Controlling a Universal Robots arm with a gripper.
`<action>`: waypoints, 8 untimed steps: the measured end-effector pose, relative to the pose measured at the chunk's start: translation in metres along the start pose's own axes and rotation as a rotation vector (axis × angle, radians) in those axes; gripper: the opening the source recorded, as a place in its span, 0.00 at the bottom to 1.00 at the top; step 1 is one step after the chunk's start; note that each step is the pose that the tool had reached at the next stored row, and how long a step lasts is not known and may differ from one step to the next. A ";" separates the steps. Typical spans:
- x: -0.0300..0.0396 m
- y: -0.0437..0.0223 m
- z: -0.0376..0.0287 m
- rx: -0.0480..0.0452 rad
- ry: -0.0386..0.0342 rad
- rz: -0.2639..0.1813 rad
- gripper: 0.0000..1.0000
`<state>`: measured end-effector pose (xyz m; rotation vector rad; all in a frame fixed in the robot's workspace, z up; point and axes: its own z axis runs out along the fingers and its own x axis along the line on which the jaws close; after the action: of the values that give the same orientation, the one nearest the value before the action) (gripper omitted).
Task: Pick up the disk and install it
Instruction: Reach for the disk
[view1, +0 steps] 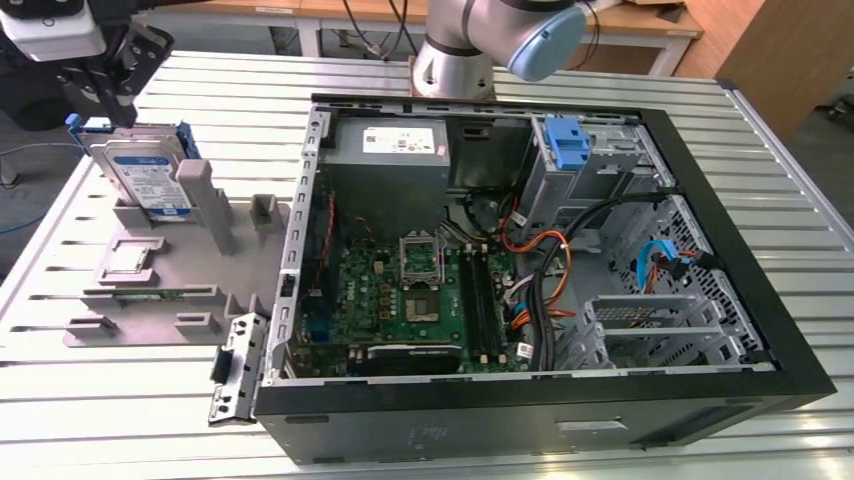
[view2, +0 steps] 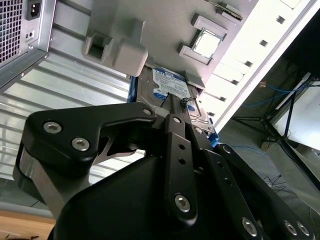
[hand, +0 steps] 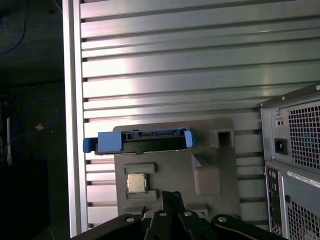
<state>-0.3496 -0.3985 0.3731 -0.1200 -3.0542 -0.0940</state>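
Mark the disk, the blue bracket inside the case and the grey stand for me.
disk (view1: 140, 175), exterior view, on its white-and-blue label.
blue bracket (view1: 567, 143), exterior view, on its upper front face.
grey stand (view1: 187, 262), exterior view, on its bare flat base.

clock face laid on the exterior view, centred on the disk (view1: 144, 175):
- 12: gripper (view1: 118, 112) hangs right over the top edge; that way in is taken.
- 3: grey post (view1: 214, 205) stands just beside the disk, with the case wall (view1: 310, 200) beyond it. narrow lane.
- 6: fixture plate (view1: 134, 300) lies low with small blocks. open above.
- 9: bare table slats (view1: 47, 250). free.

clock re-centred on the open case:
- 12: power supply (view1: 404, 150), and the robot base (view1: 454, 70) near behind the rear wall.
- 1: blue bracket (view1: 566, 145) stands upright in its bay.
- 3: cables (view1: 541, 250) cross the middle.
- 4: metal cage (view1: 654, 320).
- 7: motherboard (view1: 400, 300) lies flat and low, with room over it.
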 end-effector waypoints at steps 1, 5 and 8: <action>0.0001 -0.0001 0.0008 -0.0034 -0.0014 0.000 0.10; 0.0022 0.0005 0.0035 -0.0071 -0.0076 -0.001 0.10; 0.0045 0.0027 0.0052 -0.0072 -0.0105 -0.001 0.10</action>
<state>-0.3543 -0.3952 0.3685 -0.1193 -3.0648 -0.1049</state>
